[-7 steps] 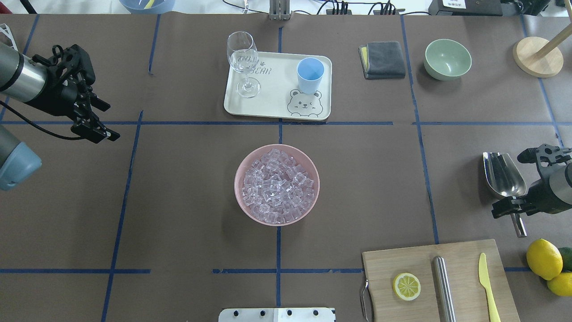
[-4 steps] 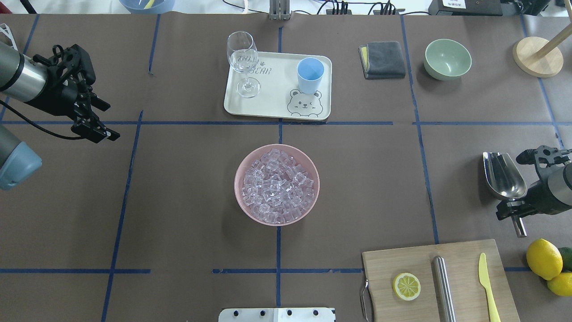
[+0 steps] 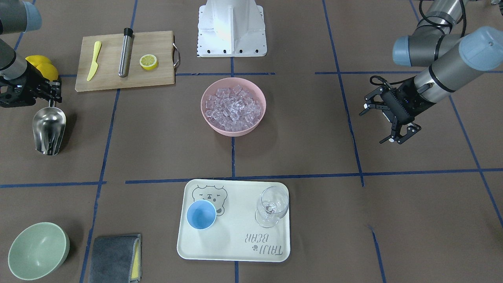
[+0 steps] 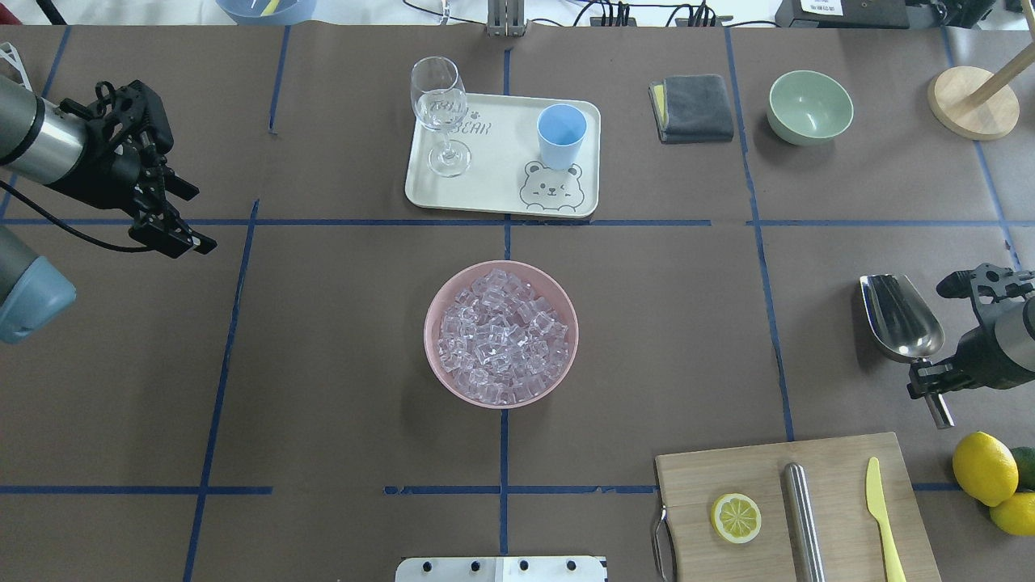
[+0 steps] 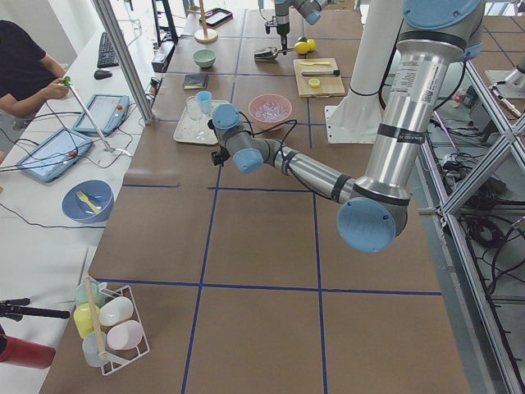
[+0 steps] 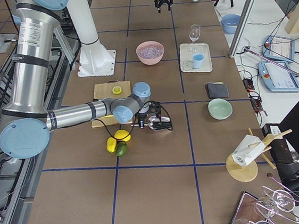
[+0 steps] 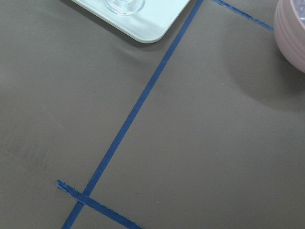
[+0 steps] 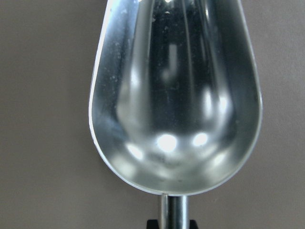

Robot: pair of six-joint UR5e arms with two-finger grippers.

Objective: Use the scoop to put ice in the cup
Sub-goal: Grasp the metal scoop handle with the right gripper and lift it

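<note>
The steel scoop (image 4: 900, 317) is at the table's right edge, with its empty bowl pointing away from me. It fills the right wrist view (image 8: 174, 95). My right gripper (image 4: 930, 381) is shut on the scoop's thin handle; it also shows in the front view (image 3: 50, 93). The ice (image 4: 501, 335) fills a pink bowl (image 4: 433, 323) at the table's middle. The light-blue cup (image 4: 561, 133) stands upright and empty on a white tray (image 4: 493, 182) behind the bowl. My left gripper (image 4: 190, 218) is open and empty, above the table at the far left.
A wine glass (image 4: 441, 113) stands on the tray's left part. A cutting board (image 4: 841, 469) holds a lemon half, a steel cylinder and a yellow knife. Lemons (image 4: 982, 469), a green bowl (image 4: 809, 107), a grey cloth (image 4: 692, 107) and a wooden stand (image 4: 973, 101) lie on the right side.
My right gripper has closed on the scoop's handle, and the scoop's bowl has shifted slightly left. The left arm has not moved.
</note>
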